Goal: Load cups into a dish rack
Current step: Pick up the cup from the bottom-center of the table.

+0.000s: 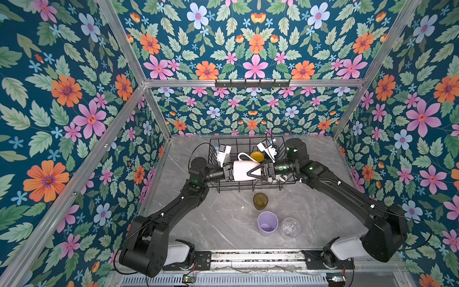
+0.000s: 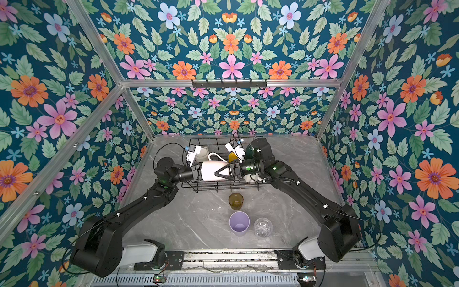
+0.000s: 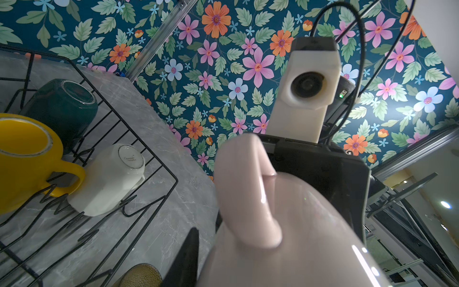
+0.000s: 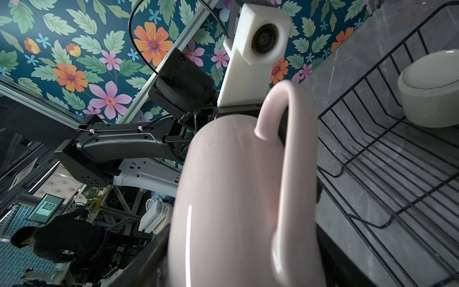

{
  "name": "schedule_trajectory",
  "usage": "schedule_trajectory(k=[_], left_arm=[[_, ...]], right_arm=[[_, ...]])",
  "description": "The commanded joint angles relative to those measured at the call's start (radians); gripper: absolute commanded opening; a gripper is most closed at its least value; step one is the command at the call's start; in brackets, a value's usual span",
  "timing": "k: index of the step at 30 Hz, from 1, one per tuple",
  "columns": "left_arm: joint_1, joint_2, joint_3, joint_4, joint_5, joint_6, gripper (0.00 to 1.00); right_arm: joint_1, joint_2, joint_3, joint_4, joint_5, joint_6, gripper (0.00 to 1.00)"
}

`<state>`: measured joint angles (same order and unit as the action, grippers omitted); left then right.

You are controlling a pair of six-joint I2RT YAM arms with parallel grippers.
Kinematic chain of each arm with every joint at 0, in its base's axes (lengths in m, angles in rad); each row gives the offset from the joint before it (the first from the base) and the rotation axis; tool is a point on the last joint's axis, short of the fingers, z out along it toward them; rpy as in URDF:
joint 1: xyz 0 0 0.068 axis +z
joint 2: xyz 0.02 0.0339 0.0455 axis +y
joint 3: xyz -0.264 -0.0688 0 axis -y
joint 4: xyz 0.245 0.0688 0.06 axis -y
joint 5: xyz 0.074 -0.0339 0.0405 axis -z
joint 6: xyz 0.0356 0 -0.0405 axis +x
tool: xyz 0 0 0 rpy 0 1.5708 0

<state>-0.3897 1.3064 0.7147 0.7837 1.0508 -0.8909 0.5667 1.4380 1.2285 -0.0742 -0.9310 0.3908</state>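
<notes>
**Fifth cup over the rack, three left on the table**

In both top views the pale pink mug point(image 1: 242, 170) hangs sideways over the near part of the dish rack point(image 1: 248, 143), between the two arms. The right gripper point(image 1: 252, 172) spans its body, jaws wide and clamped on it. The left gripper point(image 1: 229, 172) butts against the mug's left end; I cannot tell whether it grips. A yellow mug point(image 1: 257, 156) sits in the rack. Nearer, on the table point(image 1: 211, 218), the olive-brown glass point(image 1: 260, 201), lilac tumbler point(image 1: 267, 223) and clear glass point(image 1: 290, 227) stand upright, not yet loaded.

A top view also catches a cream cup point(image 2: 203, 152) far left in the rack and a dark green mug point(image 2: 249, 150) far right.

The left wrist view adds a white mug point(image 3: 111, 179), bottom up beside the yellow one and largely hidden from above. That makes four racked, so the job looks about half done.

The right wrist view shows the pink mug's handle close up and the cream cup inverted, but no jaws clearly.
</notes>
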Motion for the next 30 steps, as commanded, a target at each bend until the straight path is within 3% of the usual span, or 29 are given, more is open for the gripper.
schedule_trajectory(k=[1,16,30], left_arm=[[0.005,-0.007,0.008,0.049,0.036,0.0,0.34],[0.021,-0.009,0.005,0.016,0.012,0.019,0.58],[0.044,0.003,0.008,-0.059,-0.029,0.059,0.62]], right_arm=[[-0.01,0.001,-0.003,0.013,0.07,0.017,0.48],[-0.027,-0.022,-0.021,0.02,0.067,0.025,0.45],[-0.038,-0.042,-0.029,0.008,0.07,0.022,0.43]])
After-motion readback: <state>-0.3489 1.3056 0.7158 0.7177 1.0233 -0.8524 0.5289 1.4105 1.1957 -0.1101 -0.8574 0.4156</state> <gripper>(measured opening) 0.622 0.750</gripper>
